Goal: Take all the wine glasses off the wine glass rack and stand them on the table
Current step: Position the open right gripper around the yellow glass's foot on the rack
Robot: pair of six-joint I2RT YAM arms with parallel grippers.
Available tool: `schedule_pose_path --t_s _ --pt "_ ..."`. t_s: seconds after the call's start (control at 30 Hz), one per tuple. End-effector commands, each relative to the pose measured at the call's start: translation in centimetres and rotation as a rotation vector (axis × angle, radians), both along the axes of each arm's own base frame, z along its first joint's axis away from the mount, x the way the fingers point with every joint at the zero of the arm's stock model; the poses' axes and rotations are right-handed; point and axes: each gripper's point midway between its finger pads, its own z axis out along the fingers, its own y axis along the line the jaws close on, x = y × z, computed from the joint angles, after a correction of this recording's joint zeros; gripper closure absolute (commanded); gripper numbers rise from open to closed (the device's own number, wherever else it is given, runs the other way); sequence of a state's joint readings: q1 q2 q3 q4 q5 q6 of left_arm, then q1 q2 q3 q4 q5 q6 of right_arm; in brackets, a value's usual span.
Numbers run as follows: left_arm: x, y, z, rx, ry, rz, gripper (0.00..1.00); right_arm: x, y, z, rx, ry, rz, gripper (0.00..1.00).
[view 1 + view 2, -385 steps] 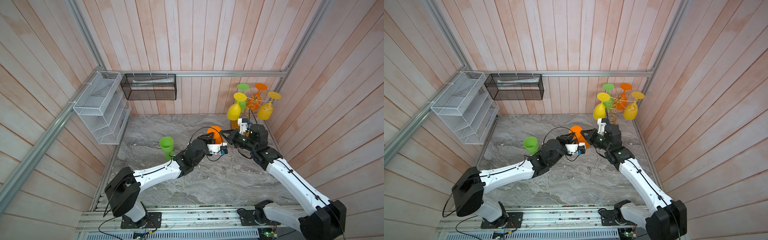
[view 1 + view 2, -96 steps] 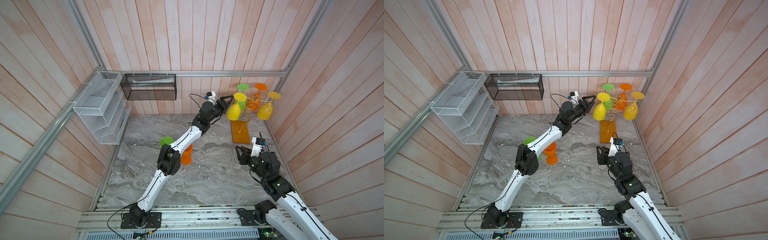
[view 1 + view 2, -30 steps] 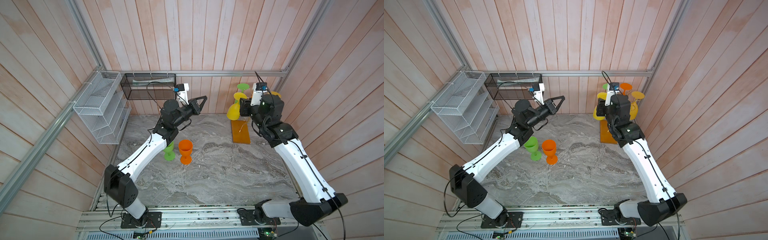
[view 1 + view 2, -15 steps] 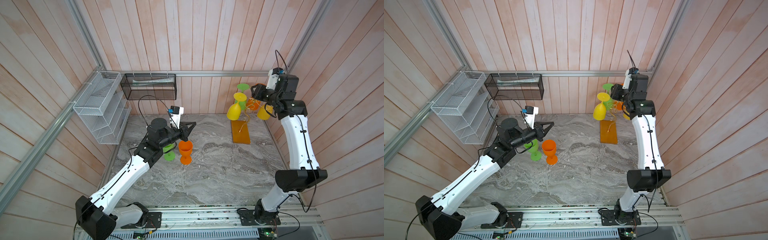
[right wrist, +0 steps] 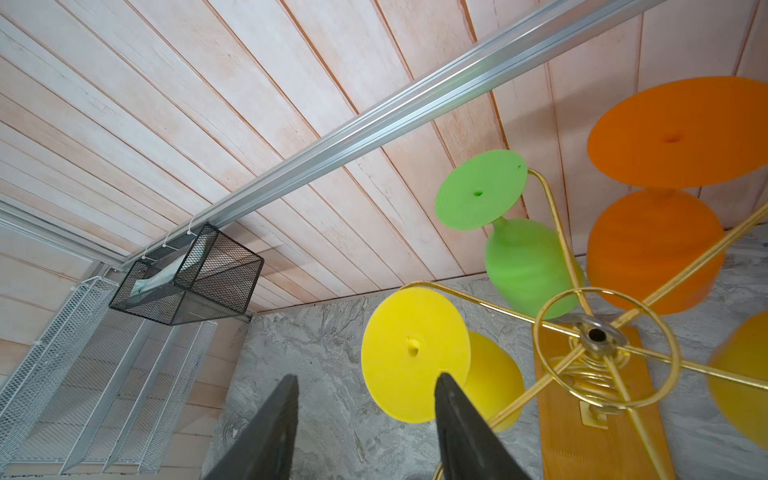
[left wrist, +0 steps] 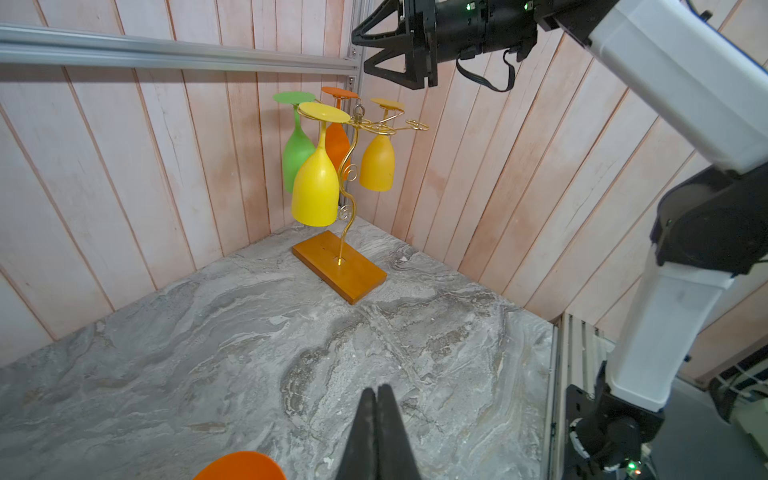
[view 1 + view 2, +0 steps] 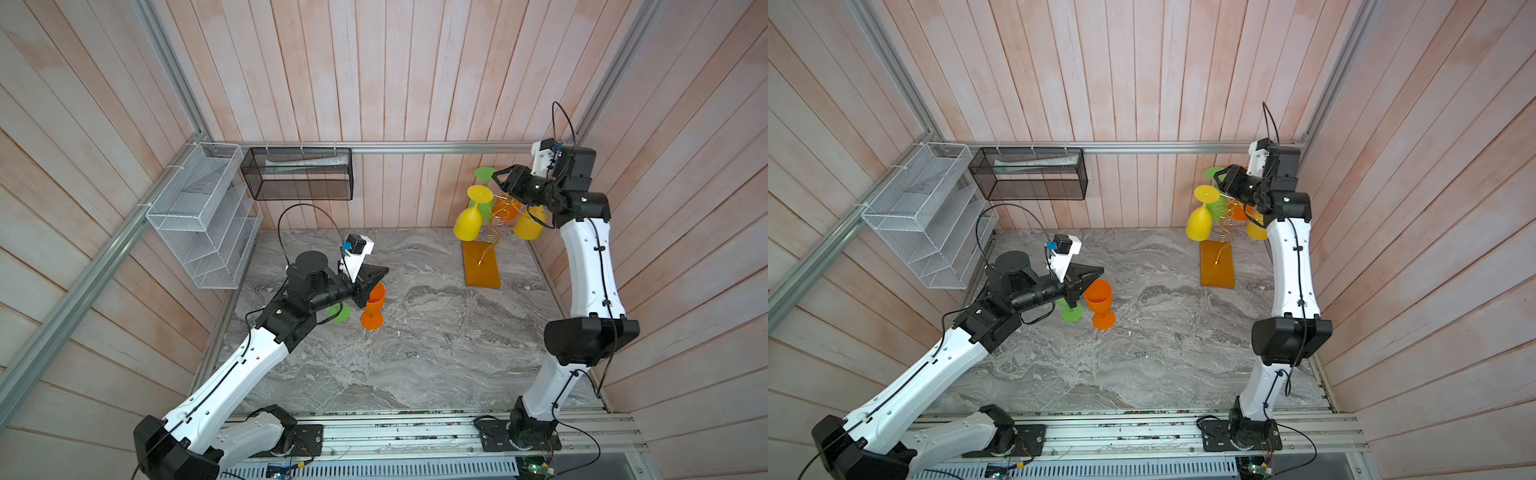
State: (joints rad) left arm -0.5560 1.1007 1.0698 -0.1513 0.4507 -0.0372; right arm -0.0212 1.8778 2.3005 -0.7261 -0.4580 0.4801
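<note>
The right tool (image 5: 365, 378) is held half open and empty above the wine glass rack (image 6: 357, 274); the left tool (image 6: 376, 392) is shut over open bench (image 6: 208, 353).

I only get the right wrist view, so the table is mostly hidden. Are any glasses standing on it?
Observer: Yes, two stand upright: an orange glass and a green glass beside it.
Operator: Where's the other arm?
Observer: The left gripper hovers by those two, fingers shut, holding nothing.
Operator: Am I touching anything?
Observer: No. The left wrist view shows the right gripper open above the wine glass rack, clear of the yellow glass.
</note>
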Motion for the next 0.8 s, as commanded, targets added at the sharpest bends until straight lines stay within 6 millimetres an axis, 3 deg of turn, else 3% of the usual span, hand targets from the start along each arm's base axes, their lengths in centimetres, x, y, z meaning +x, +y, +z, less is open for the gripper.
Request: schedule_pose_path --t_s 0.0,0.1,0.2,0.33,0.77 --pt "0.1 1.0 -1.4 0.083 -0.067 0.046 0.96 0.0 -0.4 -1.1 -0.002 0.052 -0.019 0.46" --pt "0.3 1.5 -2.1 0.101 -0.073 0.075 0.76 0.2 -0.6 -2.0 -0.012 0.074 -0.026 0.46" --pt "0.3 1.8 -2.4 0.104 -0.087 0.09 0.43 0.5 -0.9 -2.6 -0.022 0.088 -0.04 0.46" --pt "0.0 2.0 -2.5 0.099 -0.108 0.091 0.24 0.9 -1.1 -3.4 -0.03 0.105 -0.051 0.46" --pt "-0.2 1.9 -2.8 0.096 -0.103 0.082 0.18 2.6 -0.9 -5.8 -0.028 0.14 -0.045 0.46"
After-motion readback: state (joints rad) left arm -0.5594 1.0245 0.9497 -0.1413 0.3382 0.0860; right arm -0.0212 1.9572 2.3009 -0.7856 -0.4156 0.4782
